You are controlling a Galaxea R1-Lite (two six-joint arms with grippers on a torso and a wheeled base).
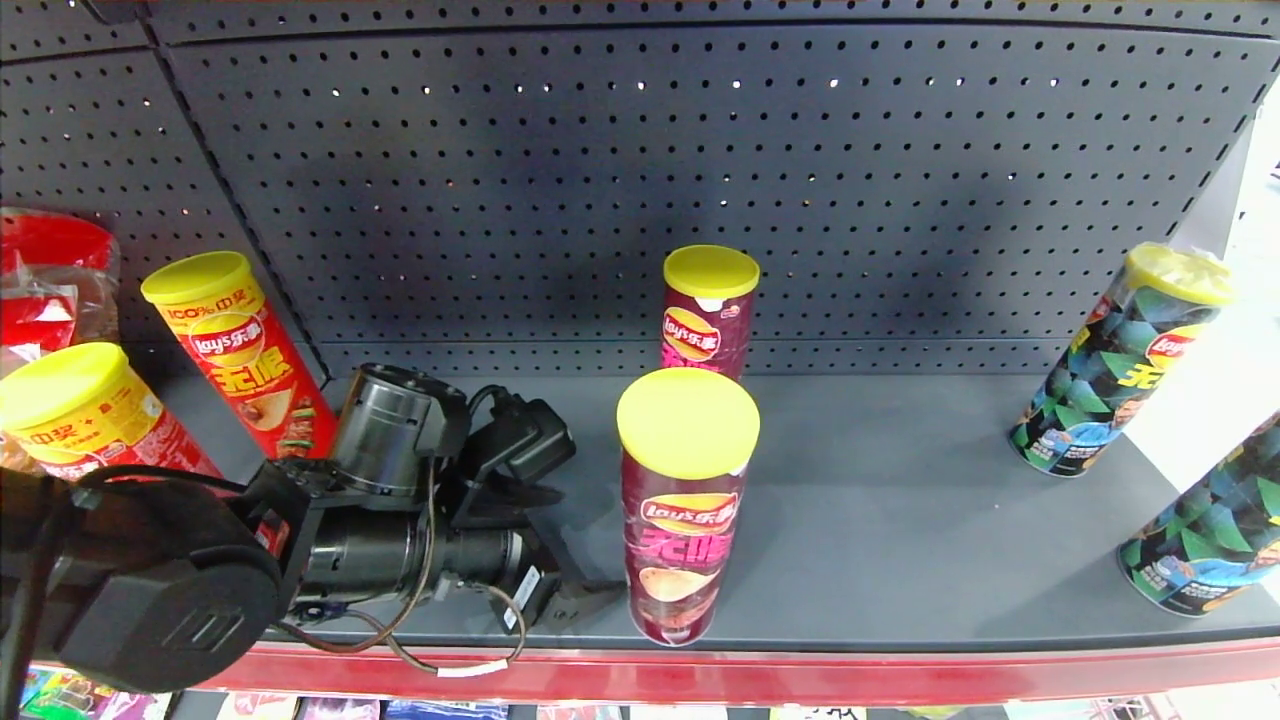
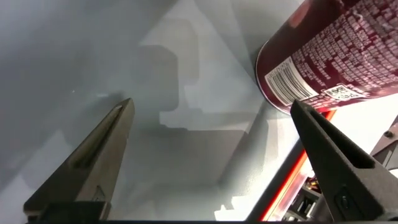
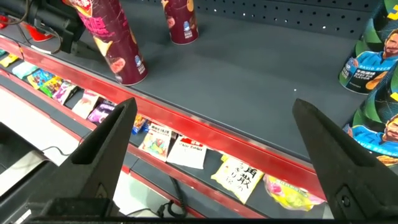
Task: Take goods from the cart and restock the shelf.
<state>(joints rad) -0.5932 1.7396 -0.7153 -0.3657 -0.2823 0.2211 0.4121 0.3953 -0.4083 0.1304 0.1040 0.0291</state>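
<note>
A maroon chips can (image 1: 686, 510) with a yellow lid stands upright near the front of the grey shelf (image 1: 900, 520). A second maroon can (image 1: 708, 315) stands behind it by the pegboard. My left gripper (image 1: 575, 580) rests low on the shelf just left of the front can, open and holding nothing. In the left wrist view the left gripper (image 2: 211, 118) has its fingers wide apart, with the can's base (image 2: 329, 56) beside one fingertip. My right gripper (image 3: 214, 118) is open in front of the shelf's red edge (image 3: 205, 127), and from there both maroon cans (image 3: 118, 43) are visible.
Two red chips cans (image 1: 240, 350) and a red bag (image 1: 45, 280) stand at the shelf's left. Two dark patterned cans (image 1: 1120, 360) stand at the right. Bare shelf lies between the maroon and dark cans. Snack packets (image 3: 239, 177) lie on the lower shelf.
</note>
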